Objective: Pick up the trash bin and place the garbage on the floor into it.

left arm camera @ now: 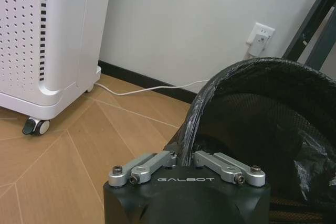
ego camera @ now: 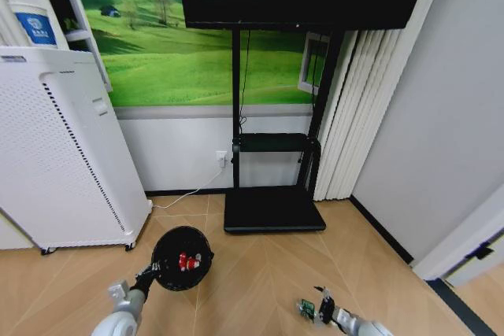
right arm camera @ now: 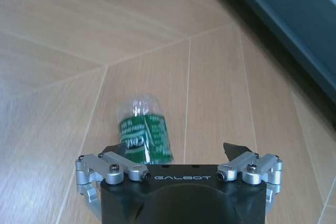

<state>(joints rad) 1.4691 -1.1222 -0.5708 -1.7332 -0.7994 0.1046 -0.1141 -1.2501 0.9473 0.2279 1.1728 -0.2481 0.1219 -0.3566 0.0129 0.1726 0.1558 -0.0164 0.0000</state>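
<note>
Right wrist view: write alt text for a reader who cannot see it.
The right pincer, open, sits low over a small clear bottle with a green label lying on the wood floor; the bottle is nearer one fingertip than the other. A dark stand base crosses the far corner.

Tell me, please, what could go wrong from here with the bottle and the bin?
The bottle sits off-centre between the open right gripper jaws, close to one finger, so closing could nudge or roll it away. The left gripper pinches only the rim of the bin, which might tilt and spill the red scraps inside.
</note>
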